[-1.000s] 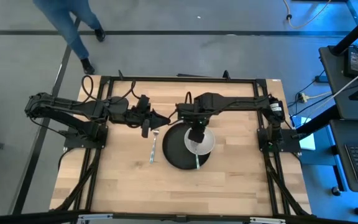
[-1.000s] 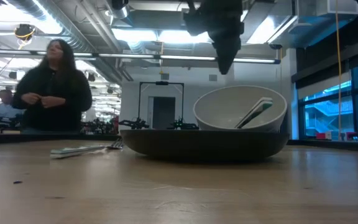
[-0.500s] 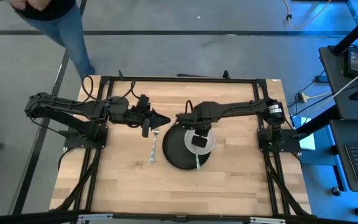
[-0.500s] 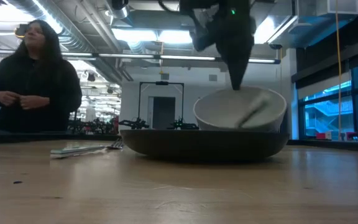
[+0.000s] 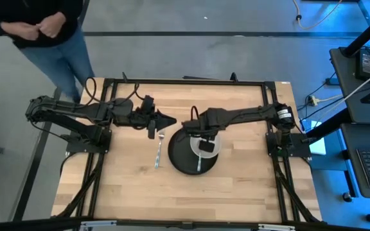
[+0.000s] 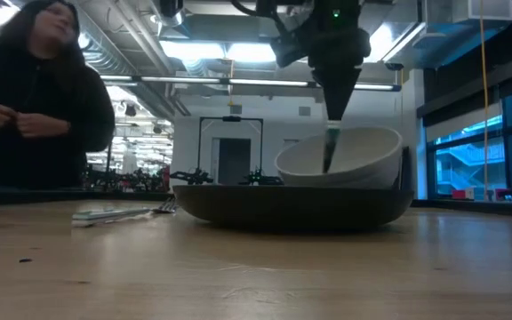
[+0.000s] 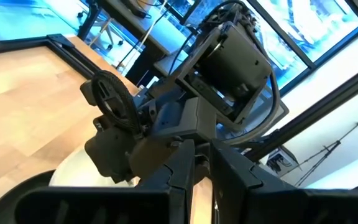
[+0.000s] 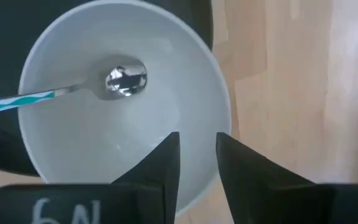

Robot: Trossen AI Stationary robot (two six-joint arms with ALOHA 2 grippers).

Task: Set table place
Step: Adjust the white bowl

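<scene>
A round black plate (image 5: pixel 180 160) lies on the wooden table (image 5: pixel 127 192). A white bowl (image 8: pixel 104 143) sits on the plate's right part, with a silver spoon (image 8: pixel 126 81) in it. The spoon's teal-striped handle (image 5: pixel 199 164) sticks out over the rim toward the near edge. A silver fork (image 5: pixel 158 151) lies flat on the wood to the left of the plate. My right gripper (image 5: pixel 204 142) points down at the bowl's rim. My left gripper (image 5: pixel 172 120) is shut and empty, above the table just beyond the fork's far end. My right gripper stands over the bowl's rim (image 8: pixel 211 177) from above, pointing down, both fingertips still above the bowl. The rim lies below them. The bowl sits tilted on the plate (image 6: pixel 372 156).
A person (image 5: pixel 37 25) stands beyond the table's far left corner and also shows in the low view (image 6: pixel 25 98). Bare wood lies near of the plate and to both sides. Black frame rails (image 5: pixel 185 81) edge the table.
My right gripper has come down a little, still above the bowl, shifting a little toward the near edge. The bowl now sits more tilted on the plate. The spoon's handle has swung and points at the near edge. The person has walked left along the far side.
</scene>
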